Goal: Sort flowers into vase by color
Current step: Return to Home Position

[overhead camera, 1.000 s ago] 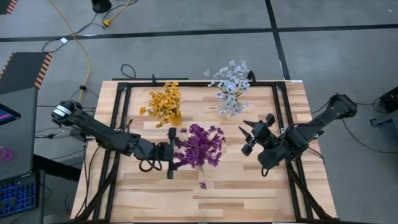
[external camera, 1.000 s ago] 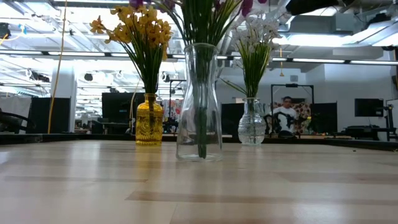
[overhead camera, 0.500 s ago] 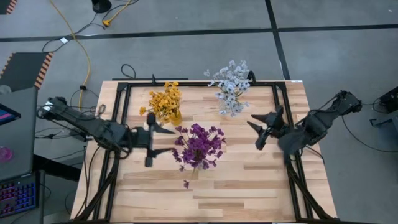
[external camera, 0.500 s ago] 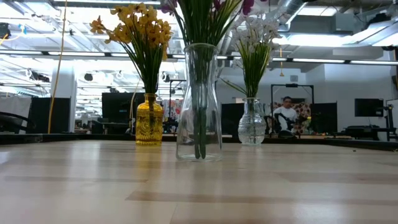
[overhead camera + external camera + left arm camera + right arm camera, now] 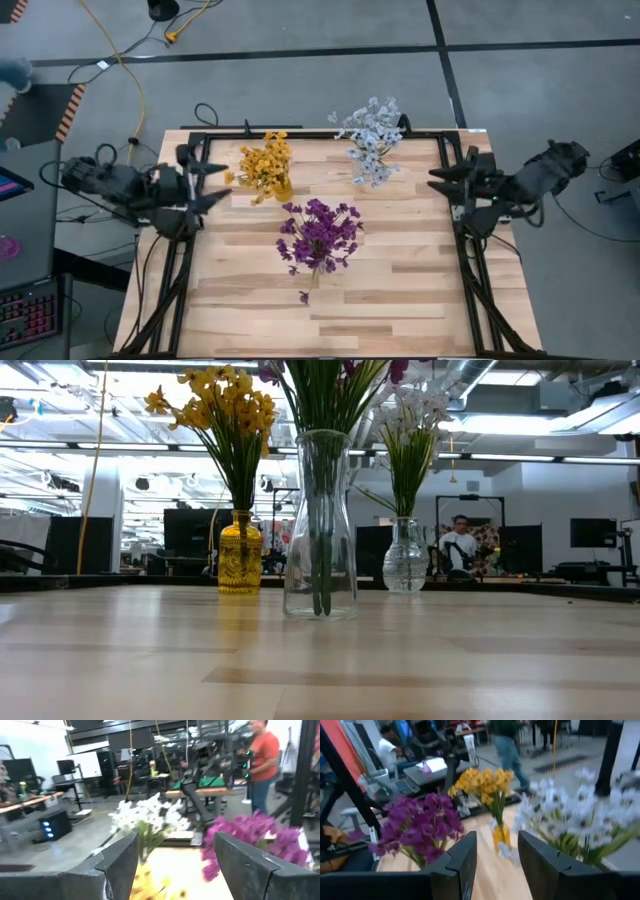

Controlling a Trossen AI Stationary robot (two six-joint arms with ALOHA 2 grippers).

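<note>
The yellow vase point(image 5: 240, 552) holds yellow flowers point(image 5: 215, 400), the tall clear vase point(image 5: 320, 525) purple flowers point(image 5: 320, 235), the round clear vase point(image 5: 404, 557) white flowers point(image 5: 415, 410). Fingers spread, the left gripper point(image 5: 205, 178) and the right gripper point(image 5: 445, 182) flank the table point(image 5: 400, 300).

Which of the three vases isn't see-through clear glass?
The yellow vase, holding the yellow flowers; the tall middle vase and the small round vase are clear glass.

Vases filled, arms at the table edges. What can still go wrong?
Left gripper, open, sits close to the yellow flowers; a stray swing might brush them and tip the yellow vase. Right gripper waits at the right edge.
</note>
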